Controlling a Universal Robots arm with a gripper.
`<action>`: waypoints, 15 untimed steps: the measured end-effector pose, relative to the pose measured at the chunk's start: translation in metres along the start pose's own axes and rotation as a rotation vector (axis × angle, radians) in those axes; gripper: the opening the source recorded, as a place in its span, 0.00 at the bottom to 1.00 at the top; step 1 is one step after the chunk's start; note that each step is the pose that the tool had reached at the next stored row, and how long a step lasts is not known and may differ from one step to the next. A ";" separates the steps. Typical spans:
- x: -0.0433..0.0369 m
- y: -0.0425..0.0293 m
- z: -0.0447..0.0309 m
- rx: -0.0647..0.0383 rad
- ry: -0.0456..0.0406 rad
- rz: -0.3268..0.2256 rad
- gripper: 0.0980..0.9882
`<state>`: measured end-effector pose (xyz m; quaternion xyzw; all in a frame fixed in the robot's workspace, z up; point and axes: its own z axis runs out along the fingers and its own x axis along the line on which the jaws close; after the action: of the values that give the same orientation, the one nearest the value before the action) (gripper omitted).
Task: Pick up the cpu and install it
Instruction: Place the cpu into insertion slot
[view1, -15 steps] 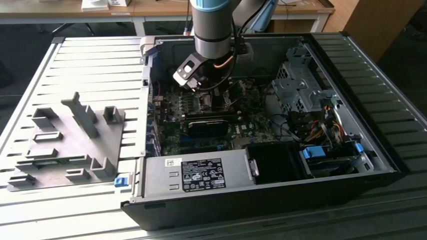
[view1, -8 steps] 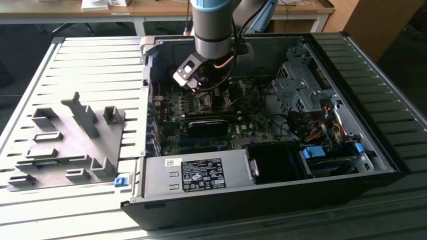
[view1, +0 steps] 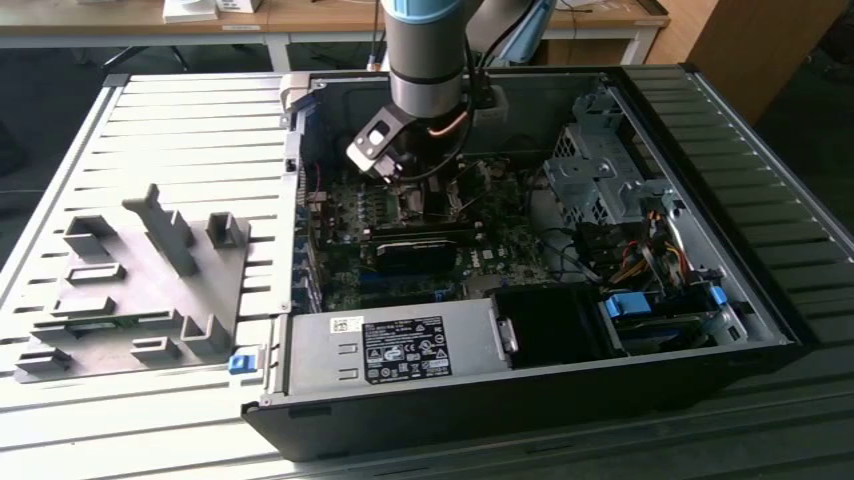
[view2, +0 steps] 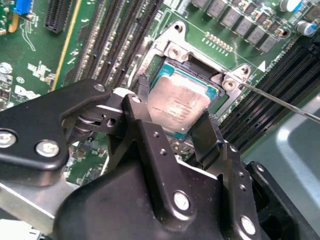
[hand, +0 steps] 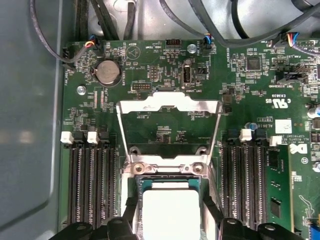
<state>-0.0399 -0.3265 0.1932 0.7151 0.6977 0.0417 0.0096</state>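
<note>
- No grasp on small flat square silver-grey cpu (view2: 182, 100) by black two-finger gripper (view2: 175, 107): fully open, fingers (view2: 145, 135) beside two opposite edges of chip.
- Cpu within dark square socket with metal frame (view2: 172, 50) on green motherboard (view2: 30, 65); fully seated or not, cannot tell.
- In first wrist view: silver hinged load plate (hand: 169, 105) swung open, away from socket; black memory slots (hand: 92, 185) on both sides.
- In exterior view: grey arm (view1: 424, 60) reaching down into open black computer case (view1: 534, 410) on slatted metal table (view1: 174, 120).
- Grey plastic fixture blocks (view1: 147, 280) on table at exterior view's left of case, well apart from gripper.
</note>
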 end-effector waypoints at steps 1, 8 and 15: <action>0.0002 0.0000 0.0000 0.000 0.0014 0.001 0.58; 0.0005 -0.0001 0.0001 0.000 0.0095 0.016 0.49; -0.0001 0.0000 0.0002 -0.001 0.0097 0.017 0.49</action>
<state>-0.0399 -0.3266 0.1931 0.7209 0.6915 0.0454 0.0061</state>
